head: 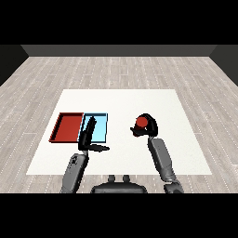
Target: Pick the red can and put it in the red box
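Right black hand (148, 126) curls round the small red cylindrical can (141, 122), right of both trays. Left black hand (88, 135), fingers straight and spread from the thumb, overlaps the light blue tray (101, 122); flat red tray (67, 126) just left.

Red can (141, 122): small, red top showing, upright, right of table centre, wrapped by black fingers of right hand (148, 126). Well apart from trays. Red tray (66, 127): shallow, rectangular, dark rim, flat on table at left, nothing inside, touching light blue tray (100, 128) along its right edge.
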Robot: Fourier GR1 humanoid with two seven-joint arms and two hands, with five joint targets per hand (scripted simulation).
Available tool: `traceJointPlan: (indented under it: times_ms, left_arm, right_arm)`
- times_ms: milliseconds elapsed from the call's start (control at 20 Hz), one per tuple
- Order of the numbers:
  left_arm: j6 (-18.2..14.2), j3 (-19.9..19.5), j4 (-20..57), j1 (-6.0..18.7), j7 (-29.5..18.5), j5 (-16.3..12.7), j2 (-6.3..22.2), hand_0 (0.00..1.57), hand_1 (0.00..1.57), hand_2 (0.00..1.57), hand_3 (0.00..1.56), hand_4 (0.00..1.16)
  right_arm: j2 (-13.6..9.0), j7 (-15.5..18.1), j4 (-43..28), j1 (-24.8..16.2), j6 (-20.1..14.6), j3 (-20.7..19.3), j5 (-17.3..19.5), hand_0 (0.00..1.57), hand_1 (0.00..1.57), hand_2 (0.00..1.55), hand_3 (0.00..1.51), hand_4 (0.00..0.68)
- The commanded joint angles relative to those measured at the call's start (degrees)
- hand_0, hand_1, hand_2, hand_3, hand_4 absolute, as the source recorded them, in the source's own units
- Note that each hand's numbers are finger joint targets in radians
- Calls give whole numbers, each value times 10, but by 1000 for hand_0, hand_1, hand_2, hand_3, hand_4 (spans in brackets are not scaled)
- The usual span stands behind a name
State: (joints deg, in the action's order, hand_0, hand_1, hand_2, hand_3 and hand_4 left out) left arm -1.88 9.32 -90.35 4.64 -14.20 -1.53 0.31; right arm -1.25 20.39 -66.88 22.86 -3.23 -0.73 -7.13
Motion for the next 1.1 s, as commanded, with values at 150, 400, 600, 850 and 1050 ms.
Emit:
traceJointPlan:
  times_ms: [150,400,600,850,1050]
  left_arm:
    - [-87,90,28,32,0,-21,-3,0,0,0,0,0]
    - [-90,107,71,57,-18,-30,-3,0,0,0,0,0]
    - [-140,158,33,87,46,-33,-3,0,0,0,0,0]
    - [-157,186,75,86,23,-48,-3,0,0,0,0,0]
    - [-155,149,126,171,42,-61,-3,0,0,0,0,0]
  right_arm:
    - [12,-2,-34,-6,-82,93,-19,1410,1410,1436,1418,653]
    - [12,24,-4,16,-123,146,-42,1410,1410,1425,1413,645]
    - [12,-43,-98,2,-139,156,-19,1392,1392,1403,1393,636]
    - [13,-84,-161,6,-173,210,-35,1387,1387,1407,1396,611]
    - [13,-4,-80,-5,-151,208,-61,1406,1406,1431,1409,618]
